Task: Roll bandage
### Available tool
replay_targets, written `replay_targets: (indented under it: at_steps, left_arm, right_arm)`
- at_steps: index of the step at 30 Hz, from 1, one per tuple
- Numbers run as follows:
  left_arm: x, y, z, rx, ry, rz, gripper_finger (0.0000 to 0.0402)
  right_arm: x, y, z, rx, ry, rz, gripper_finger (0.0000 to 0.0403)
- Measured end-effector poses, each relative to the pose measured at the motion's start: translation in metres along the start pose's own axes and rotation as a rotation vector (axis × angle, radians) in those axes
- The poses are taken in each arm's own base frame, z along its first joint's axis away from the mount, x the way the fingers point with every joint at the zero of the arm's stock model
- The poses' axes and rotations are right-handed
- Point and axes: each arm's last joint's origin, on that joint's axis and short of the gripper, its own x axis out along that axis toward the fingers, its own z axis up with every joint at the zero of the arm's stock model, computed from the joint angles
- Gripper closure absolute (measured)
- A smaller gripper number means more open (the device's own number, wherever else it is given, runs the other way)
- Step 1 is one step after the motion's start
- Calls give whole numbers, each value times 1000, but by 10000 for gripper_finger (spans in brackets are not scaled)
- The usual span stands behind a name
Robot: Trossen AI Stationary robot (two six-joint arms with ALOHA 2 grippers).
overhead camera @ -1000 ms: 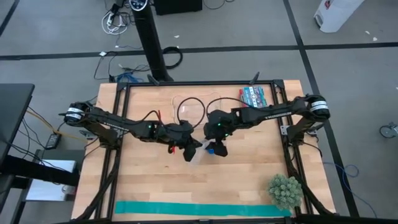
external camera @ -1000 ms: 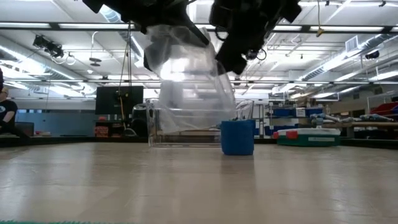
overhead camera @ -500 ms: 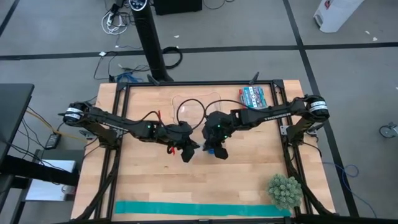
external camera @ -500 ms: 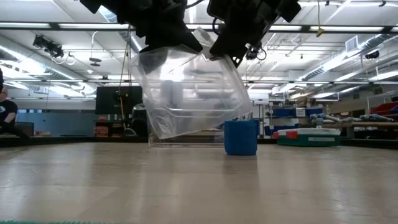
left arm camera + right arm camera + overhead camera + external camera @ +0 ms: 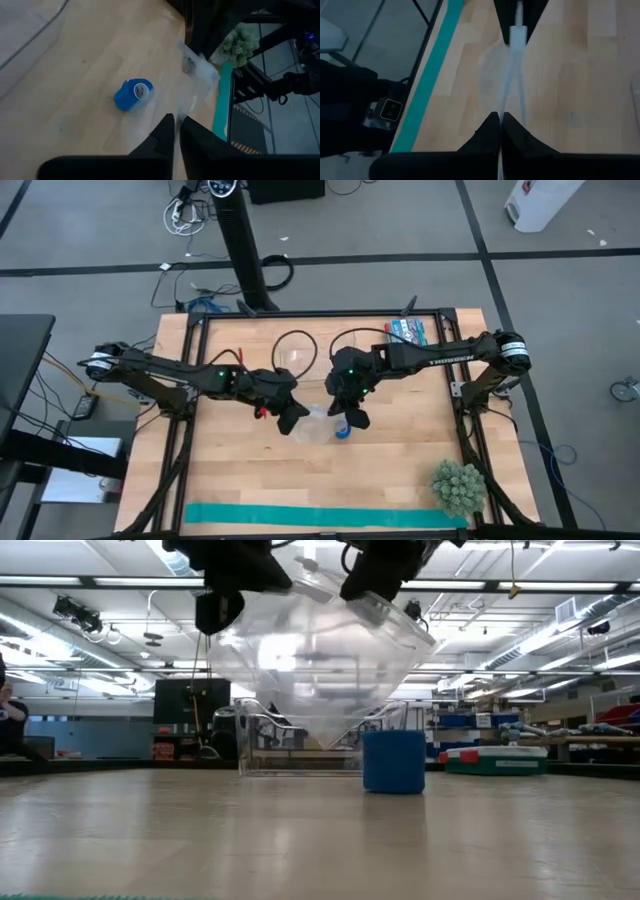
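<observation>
Both pincers pinch the clear plastic bag (image 5: pixel 320 670) above the tabletop (image 5: pixel 400 470): left pincer (image 5: pixel 292 418) one edge, right pincer (image 5: pixel 352 415) the other. The rolled blue bandage (image 5: pixel 394 762) stands below, and next the left pincer looks set to let go of its edge.

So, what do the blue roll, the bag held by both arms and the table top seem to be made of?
Blue roll: probably elastic fabric, matte, wound in layers around a pale core.
Bag: thin clear plastic film, glossy; the room shows through it and it creases.
Table top: light wood, apparently planks with visible seams and a smooth finish.
</observation>
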Motion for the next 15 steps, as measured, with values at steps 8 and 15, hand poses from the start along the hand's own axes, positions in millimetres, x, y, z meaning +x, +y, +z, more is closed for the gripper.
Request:
replay_targets:
  at_steps: [8, 15]
  left_arm:
    - [-23, 2, 1, -24, -14, 55, 276]
    - [-20, 3, 0, -12, -24, 81, 226]
  right_arm:
    - [-3, -1, -4, 30, 64, -18, 403]
    - [1, -3, -7, 35, 96, -27, 403]
